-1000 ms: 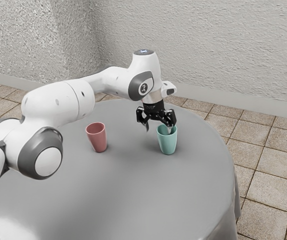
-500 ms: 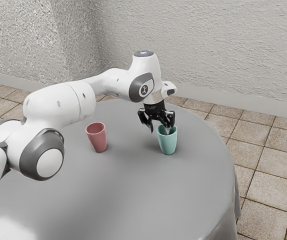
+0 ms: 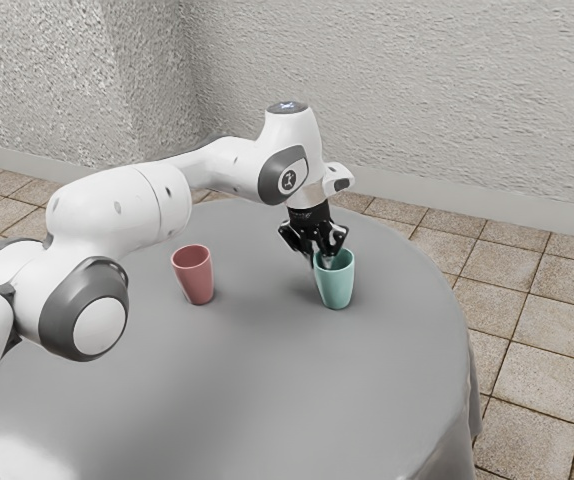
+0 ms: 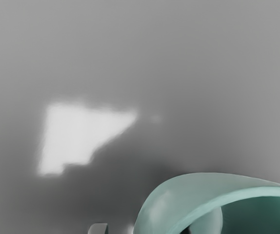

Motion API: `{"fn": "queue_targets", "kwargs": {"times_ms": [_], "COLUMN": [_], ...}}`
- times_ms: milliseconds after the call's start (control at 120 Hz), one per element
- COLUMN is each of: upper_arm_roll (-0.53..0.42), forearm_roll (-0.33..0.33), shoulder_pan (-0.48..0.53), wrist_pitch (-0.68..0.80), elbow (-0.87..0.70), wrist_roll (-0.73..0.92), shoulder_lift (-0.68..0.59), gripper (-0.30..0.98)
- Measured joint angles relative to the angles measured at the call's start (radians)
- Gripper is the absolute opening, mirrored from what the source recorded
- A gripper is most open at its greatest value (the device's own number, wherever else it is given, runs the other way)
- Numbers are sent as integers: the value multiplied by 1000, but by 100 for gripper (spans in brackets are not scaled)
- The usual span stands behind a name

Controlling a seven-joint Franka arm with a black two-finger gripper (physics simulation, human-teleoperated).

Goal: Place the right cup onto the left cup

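Straddling the left wall of the green cup [image 3: 336,290], the black tool [image 3: 320,262] is partly open, one finger reaching down inside the rim and the other outside it. The fingers stand fairly close together, with the cup's wall between them, and the wrist view shows a gap between the outer fingertip [image 4: 98,228] and the cup. The green cup stands upright on the round grey counter [image 3: 217,390], toward the exterior view's right, its mouth facing up.

The red cup [image 3: 195,278] is also upright on the counter, well apart from the green one and toward the exterior view's left. It is open at the top and tapers toward its base, as the green cup does.

The white arm [image 3: 117,210] comes in from the exterior view's left, passes above the counter behind the red cup, and bends down at the wrist, with the tool pointing downward. In the wrist view, the green cup's curved rim and part of its darker interior show, and a bright patch of light [image 4: 74,136] lies on the counter beside it. Square tan tiles [image 3: 542,375] cover the floor around the counter, and a rough pale wall [image 3: 397,90] rises behind.
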Motion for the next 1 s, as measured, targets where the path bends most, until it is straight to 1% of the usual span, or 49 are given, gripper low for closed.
{"fn": "queue_targets", "kwargs": {"times_ms": [192, 467, 1000], "upper_arm_roll": [0, 0, 10], "forearm_roll": [-2, 1, 19], "shoulder_pan": [0, -1, 12], "wrist_pitch": [0, -3, -8], "elbow": [-2, -14, -282], "wrist_roll": [1, 2, 0], "shoulder_lift": [0, -29, -313], "gripper": [-3, -8, -10]}}
